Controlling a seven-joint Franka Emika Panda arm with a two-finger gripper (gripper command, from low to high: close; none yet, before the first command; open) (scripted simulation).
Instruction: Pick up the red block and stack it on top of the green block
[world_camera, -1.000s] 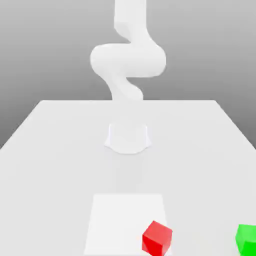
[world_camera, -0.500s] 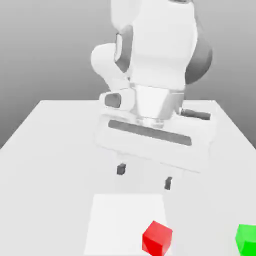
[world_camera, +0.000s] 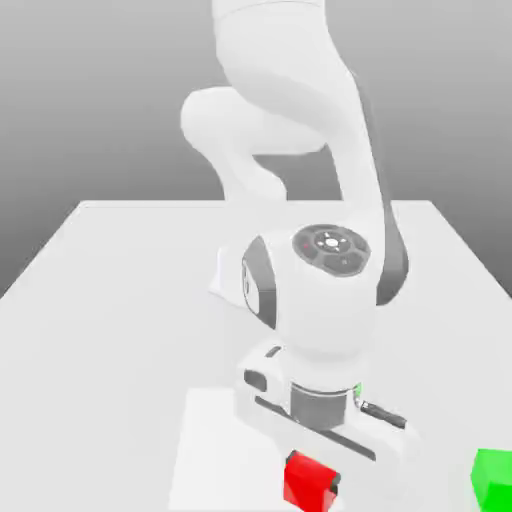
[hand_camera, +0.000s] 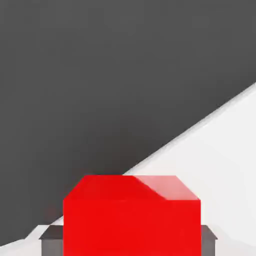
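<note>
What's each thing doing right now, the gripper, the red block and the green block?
Gripper: down at the red block, one finger on each side of it.
Red block: between the fingers, not on the green block.
Green block: on the table, nothing stacked on it.

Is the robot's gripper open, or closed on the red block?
Closed on the red block: both fingertips press against its opposite sides.

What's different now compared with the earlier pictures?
The arm has swung down toward the exterior view's bottom, bringing the gripper to the red block. Its two fingers now sit against opposite sides of that block, apparently gripping it. The red block is still about where it was, and the green block hasn't moved.
</note>
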